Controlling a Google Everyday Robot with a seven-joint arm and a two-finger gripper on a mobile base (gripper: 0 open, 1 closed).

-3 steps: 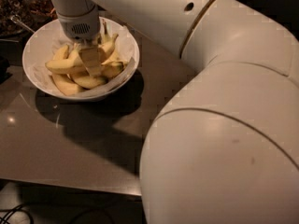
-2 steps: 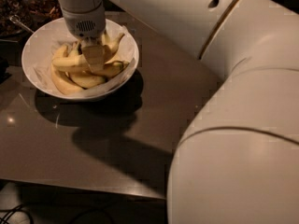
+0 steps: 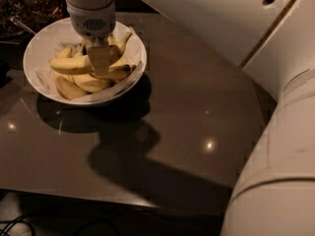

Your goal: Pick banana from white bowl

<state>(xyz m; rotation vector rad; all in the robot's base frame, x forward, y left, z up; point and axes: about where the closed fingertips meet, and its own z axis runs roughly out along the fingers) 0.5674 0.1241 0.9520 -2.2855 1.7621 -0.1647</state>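
Observation:
The white bowl [image 3: 34, 53] stands at the back left of the table and holds several yellow bananas. The long banana [image 3: 69, 65] is crosswise above the others. My gripper [image 3: 101, 68] reaches straight down into the bowl from above. One finger [image 3: 100, 58] crosses the front of the long banana at its middle, and the other finger is hidden behind it. The gripper looks shut on this banana, which is being lifted off the other bananas.
The dark brown table [image 3: 197, 107] spreads right of the bowl, and its front edge runs near the bottom of the view. My large white arm [image 3: 275, 132] fills the right side. A dark dish with a utensil [image 3: 19, 14] sits at the back left. Cables [image 3: 19, 225] lie on the floor.
The bulk of my arm has swung to the right and uncovered more of the table. The gripper has risen slightly with the long banana.

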